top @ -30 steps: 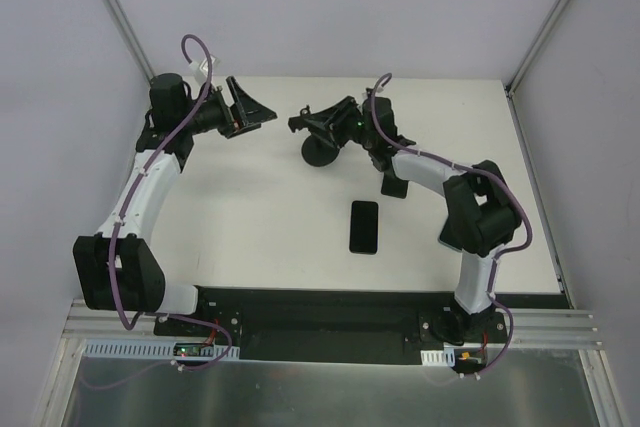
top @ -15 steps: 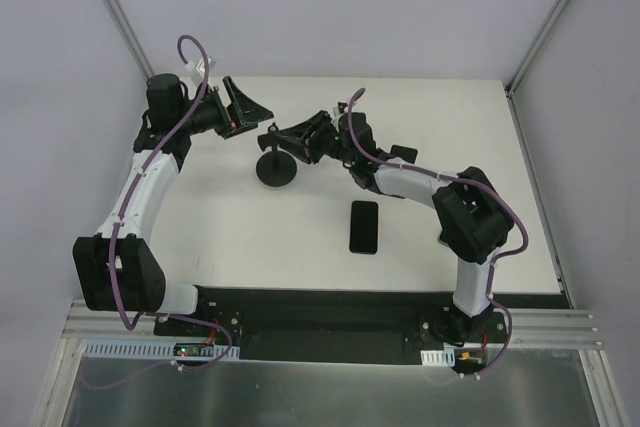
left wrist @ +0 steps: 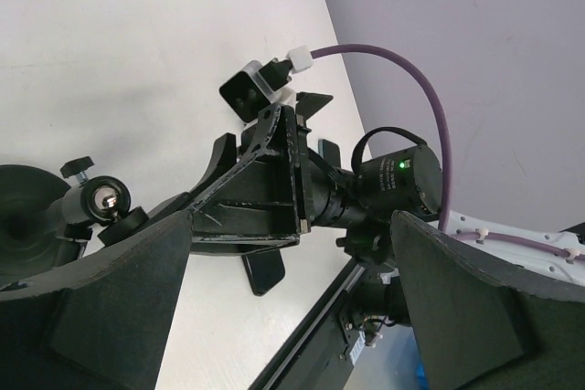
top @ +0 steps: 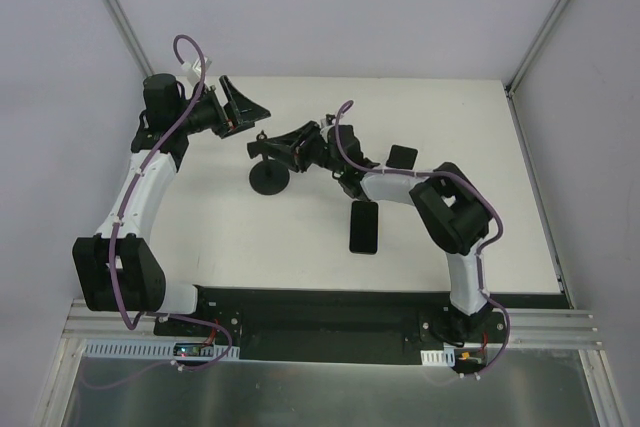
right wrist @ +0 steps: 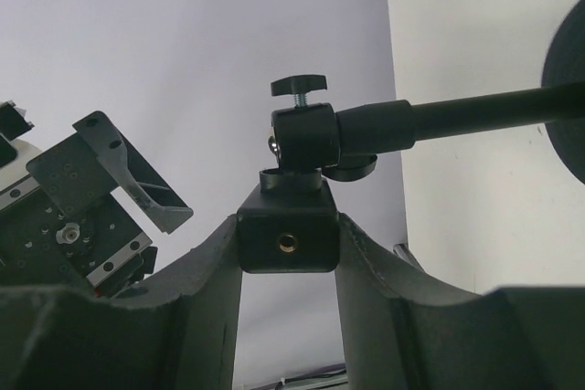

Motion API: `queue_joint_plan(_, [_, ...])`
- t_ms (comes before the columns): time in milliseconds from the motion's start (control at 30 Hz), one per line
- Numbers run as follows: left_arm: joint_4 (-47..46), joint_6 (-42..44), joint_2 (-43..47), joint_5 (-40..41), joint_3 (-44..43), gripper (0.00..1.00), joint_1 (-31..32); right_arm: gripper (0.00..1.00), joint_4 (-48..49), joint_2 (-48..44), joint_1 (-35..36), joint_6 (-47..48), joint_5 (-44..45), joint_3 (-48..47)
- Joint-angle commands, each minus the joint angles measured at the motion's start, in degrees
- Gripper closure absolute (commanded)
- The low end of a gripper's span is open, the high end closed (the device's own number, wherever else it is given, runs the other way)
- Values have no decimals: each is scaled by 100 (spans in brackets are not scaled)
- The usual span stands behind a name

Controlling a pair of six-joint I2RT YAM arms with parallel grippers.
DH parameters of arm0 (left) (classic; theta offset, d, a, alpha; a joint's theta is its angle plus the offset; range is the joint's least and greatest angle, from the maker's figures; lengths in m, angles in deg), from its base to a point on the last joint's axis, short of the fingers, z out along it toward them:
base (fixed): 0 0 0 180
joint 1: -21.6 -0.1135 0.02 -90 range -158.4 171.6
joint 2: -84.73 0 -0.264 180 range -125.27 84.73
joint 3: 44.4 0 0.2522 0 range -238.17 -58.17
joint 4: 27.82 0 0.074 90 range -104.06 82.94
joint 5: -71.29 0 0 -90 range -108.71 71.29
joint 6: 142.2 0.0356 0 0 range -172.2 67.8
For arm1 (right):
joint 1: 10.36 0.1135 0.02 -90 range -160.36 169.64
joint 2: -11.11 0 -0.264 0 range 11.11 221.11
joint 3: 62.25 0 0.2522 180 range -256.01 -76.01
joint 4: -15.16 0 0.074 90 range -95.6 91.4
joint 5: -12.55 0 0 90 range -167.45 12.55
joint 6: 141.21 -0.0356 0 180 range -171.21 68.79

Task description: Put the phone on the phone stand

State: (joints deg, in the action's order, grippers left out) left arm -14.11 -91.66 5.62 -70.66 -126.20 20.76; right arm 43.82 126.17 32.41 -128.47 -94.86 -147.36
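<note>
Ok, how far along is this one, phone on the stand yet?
Nothing is finished. In hand: the right end effector is shut on the top holder of the phone stand. The left end effector is open and empty. Left: the phone lies flat on the table, untouched, and has to go onto the stand.

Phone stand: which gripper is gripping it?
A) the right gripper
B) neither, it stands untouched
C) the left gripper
A: in the right wrist view the right gripper clamps the phone stand by its top holder from both sides, while the left gripper is open and grips nothing.
</note>
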Motion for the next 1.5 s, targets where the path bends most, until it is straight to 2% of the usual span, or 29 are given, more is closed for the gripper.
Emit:
queue_joint_plan(0, [-82, 53, 194, -123, -237, 12, -65, 99, 1461, 191, -5, -456, 71, -292])
queue_joint_plan(100, [-74, 35, 212, -132, -237, 12, -100, 99, 1726, 376, 22, -598, 115, -300])
queue_joint_plan(267, [-74, 35, 221, -132, -237, 12, -118, 99, 1613, 218, 74, -361, 264, -125])
queue_joint_plan(333, [-82, 35, 221, -141, -237, 12, -118, 88, 1586, 122, 57, -143, 265, -107])
queue_joint_plan(367, [-74, 35, 221, -141, -237, 12, -118, 73, 1481, 87, 57, -54, 256, -107])
queue_joint_plan(433, [-74, 35, 229, -141, -237, 12, -118, 56, 1393, -45, 57, 261, 264, -90])
queue_joint_plan(467, [-82, 44, 229, -132, -237, 12, -127, 38, 1323, -107, 65, 394, 273, -55])
queue_joint_plan(533, [-82, 44, 238, -132, -237, 12, -135, 19, 868, -334, 57, 658, 299, -54])
queue_joint_plan(567, [-74, 35, 247, -132, -237, 12, -136, 2, 691, -423, 65, 981, 326, -46])
queue_joint_plan(700, [-82, 53, 291, -97, -228, 12, -188, 4, -319, -1045, 65, 1843, 588, -37])
queue_joint_plan(800, [-74, 114, 344, 17, -202, 12, -215, 4, -1566, -1520, 118, 2458, 983, -124])
queue_joint_plan(833, [-74, 132, 352, 61, -167, 12, -215, 4, -2326, -1635, 127, 2635, 1046, -168])
queue_joint_plan(933, [-65, 123, 379, 114, -158, 12, -276, 4, -3297, -2320, 372, 3609, 1704, 207])
queue_joint_plan(1000, [-74, 97, 414, 71, -175, 12, -294, 4, -3555, -2846, 592, 4076, 2170, 498])
queue_joint_plan(1100, [-74, 114, 484, 79, -176, 12, -294, 4, -3890, -3252, 663, 4762, 1849, 964])
queue_joint_plan(1167, [-65, 114, 528, 114, -176, 12, -302, 4, -3977, -3254, 672, 5236, 1550, 940])
queue_joint_plan(1233, [-65, 79, 563, 132, -176, 12, -303, 4, -4432, -2930, 488, 5195, 1084, 537])
queue_joint_plan(1267, [-65, 79, 633, 175, -149, 12, -285, 4, -4382, -2807, 418, 4750, 899, 317])
queue_joint_plan(1300, [-47, 166, 677, 263, -140, 12, -268, 4, -4112, -2640, 356, 4494, 662, 315])
queue_joint_plan(1333, [-21, 210, 721, 394, -97, 12, -224, 4, -3379, -2569, 373, 4178, 616, 341])
queue_joint_plan(1367, [-21, 202, 774, 439, -27, 12, -215, 4, -3058, -2481, 382, 3600, 581, 333])
queue_joint_plan(1467, [181, 132, 1133, 719, 359, 11, -223, 4, -2309, -1902, 382, 2893, 405, -9])
